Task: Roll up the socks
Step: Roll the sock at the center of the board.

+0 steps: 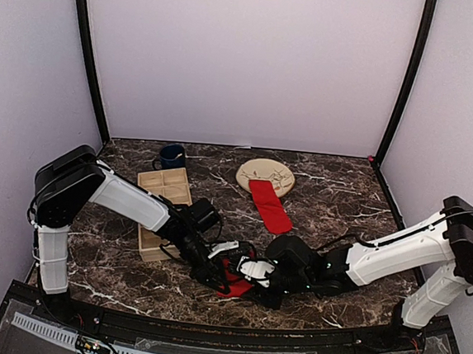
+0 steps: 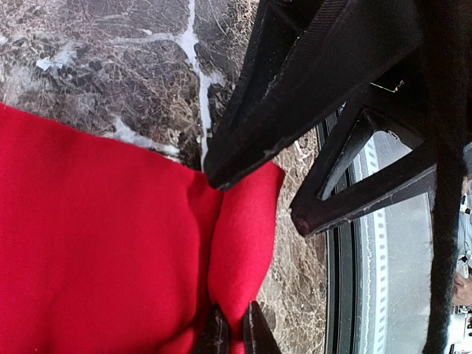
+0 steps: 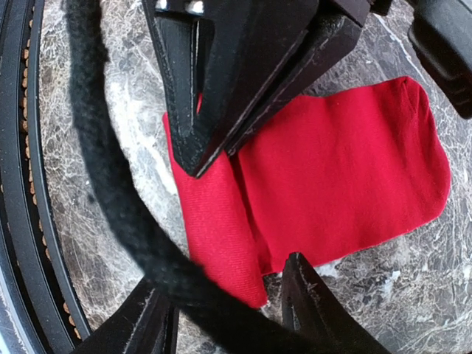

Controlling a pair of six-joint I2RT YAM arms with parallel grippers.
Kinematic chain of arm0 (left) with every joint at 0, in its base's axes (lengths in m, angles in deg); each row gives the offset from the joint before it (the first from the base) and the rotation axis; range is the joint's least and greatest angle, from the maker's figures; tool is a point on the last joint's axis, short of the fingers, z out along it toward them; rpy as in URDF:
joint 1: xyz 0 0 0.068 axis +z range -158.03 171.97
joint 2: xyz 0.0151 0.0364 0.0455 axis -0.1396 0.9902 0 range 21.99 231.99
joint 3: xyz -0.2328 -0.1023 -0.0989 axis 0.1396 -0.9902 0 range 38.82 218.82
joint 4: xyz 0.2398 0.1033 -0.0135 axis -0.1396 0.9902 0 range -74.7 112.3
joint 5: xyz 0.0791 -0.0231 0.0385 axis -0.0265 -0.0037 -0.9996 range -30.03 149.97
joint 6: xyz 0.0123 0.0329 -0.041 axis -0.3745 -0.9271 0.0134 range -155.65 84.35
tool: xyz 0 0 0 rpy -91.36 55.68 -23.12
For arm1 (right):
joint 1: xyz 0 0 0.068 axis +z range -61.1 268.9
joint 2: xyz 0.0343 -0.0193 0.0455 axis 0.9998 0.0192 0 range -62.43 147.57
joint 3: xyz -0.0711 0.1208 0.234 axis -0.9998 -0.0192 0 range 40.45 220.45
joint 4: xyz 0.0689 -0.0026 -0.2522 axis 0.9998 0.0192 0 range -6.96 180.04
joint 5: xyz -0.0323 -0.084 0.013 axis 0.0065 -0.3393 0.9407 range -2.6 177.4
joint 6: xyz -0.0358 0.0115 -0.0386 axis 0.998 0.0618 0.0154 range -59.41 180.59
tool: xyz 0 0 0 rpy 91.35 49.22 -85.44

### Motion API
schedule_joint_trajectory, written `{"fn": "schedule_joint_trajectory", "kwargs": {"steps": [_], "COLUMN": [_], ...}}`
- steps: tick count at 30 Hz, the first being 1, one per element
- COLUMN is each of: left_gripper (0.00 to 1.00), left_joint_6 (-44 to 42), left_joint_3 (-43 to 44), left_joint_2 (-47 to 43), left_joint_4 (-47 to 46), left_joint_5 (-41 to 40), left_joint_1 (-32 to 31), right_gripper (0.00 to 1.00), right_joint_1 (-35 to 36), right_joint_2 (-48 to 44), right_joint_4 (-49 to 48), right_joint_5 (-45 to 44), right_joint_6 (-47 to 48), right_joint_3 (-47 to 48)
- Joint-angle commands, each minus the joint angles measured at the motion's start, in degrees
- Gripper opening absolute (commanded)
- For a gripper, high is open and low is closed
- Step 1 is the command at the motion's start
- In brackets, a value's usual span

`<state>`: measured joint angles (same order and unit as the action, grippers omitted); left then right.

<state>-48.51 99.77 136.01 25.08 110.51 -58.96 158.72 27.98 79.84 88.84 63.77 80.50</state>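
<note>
Nearest, close to the front edge of the dark marbled worktop (image 1: 343,195): one red sock, the near sock (image 1: 237,287), lying flat with one end turned over into a short fold. The left gripper (image 2: 234,330) is closed, pinching the cloth at that folded edge. The right gripper (image 3: 221,276) stands open, its jaws apart on either side of the fold's corner and holding nothing. The two grippers crowd the same end of the sock, almost touching each other. To the left and a little further back: a wooden compartment tray (image 1: 165,186), apparently empty. Further back, near the middle: the far sock (image 1: 270,206), laid out straight and unrolled, its far end resting on a round beige plate (image 1: 258,172). Furthest, at the back left: a dark blue mug (image 1: 172,156), just behind the tray. Handling, as judged: both socks are light, limp and soft; they will not hold a shape, and a loose roll is likely to spring open once let go. The knit should give good purchase, though the polished stone may let the whole sock slide. Best hold: the folded end, pinched through both layers and near the middle of its width, so the roll stays even.
</note>
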Motion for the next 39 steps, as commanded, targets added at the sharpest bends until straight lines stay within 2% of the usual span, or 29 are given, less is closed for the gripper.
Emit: {"fn": "schedule_joint_trajectory", "kwargs": {"steps": [1, 10, 17, 23, 29, 39], "left_gripper": [0.01, 0.01, 0.01, 0.12, 0.25, 0.33], "left_joint_6": [-0.96, -1.02, -0.86, -0.15, 0.78, 4.47], "left_joint_3": [0.41, 0.49, 0.53, 0.41, 0.19, -2.34], "left_joint_2": [0.86, 0.86, 1.03, 1.1, 0.8, -1.98], "left_joint_4": [3.05, 3.21, 3.13, 3.0, 2.73, -2.05], "left_joint_5": [-0.1, -0.09, -0.16, -1.16, -2.25, -2.61], "left_joint_1": [0.21, 0.22, 0.22, 0.22, 0.31, 1.59], "right_gripper": [0.43, 0.36, 0.21, 0.09, 0.01, 0.0], "right_joint_1": [0.58, 0.66, 0.63, 0.59, 0.64, 0.61], "right_joint_2": [1.8, 4.32, 4.07, 3.98, 3.59, 3.01], "right_joint_4": [-0.12, 0.82, 0.8, 0.83, 0.92, 0.45], "right_joint_5": [0.12, 0.87, 0.66, 0.77, 0.94, 1.06], "right_joint_6": [1.33, 1.83, 1.74, 1.57, 1.22, 0.73], "right_joint_3": [1.85, 2.94, 2.75, 2.52, 2.07, 1.24]}}
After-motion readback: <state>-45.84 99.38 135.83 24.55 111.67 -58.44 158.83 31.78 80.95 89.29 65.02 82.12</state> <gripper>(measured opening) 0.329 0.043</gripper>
